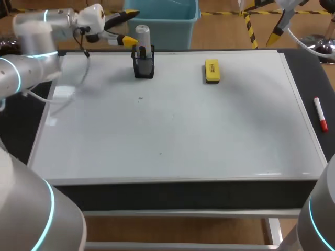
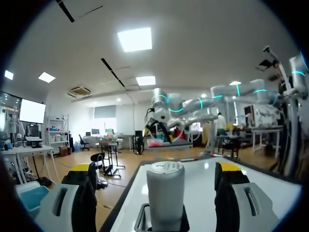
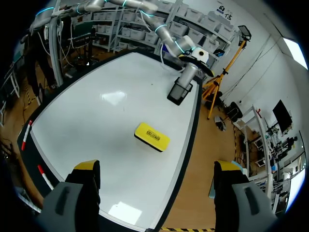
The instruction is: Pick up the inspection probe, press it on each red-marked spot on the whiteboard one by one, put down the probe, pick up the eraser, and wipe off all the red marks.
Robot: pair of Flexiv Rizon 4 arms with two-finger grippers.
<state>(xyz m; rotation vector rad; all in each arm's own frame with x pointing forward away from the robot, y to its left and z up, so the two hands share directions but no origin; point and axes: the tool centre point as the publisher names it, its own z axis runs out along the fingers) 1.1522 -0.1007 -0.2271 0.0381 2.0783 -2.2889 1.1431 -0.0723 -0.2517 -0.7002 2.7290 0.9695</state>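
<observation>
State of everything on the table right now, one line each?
probe: upright in holder, not gripped
holder: upright on whiteboard
eraser: lying flat on whiteboard, untouched
whiteboard: only tiny dark specks show
red marker: lying beside whiteboard
left gripper: open, at the probe
right gripper: open, empty

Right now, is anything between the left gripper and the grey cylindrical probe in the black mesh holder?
Nothing visible. The grey cylindrical probe stands in its black mesh holder between the left gripper's open fingers, untouched.

You've got a glossy, smooth whiteboard [image 1: 209,130]; probe [image 1: 142,36] looks matt grey plastic, its holder [image 1: 144,67] dark mesh, eraser [image 1: 212,70] smooth yellow plastic.
</observation>
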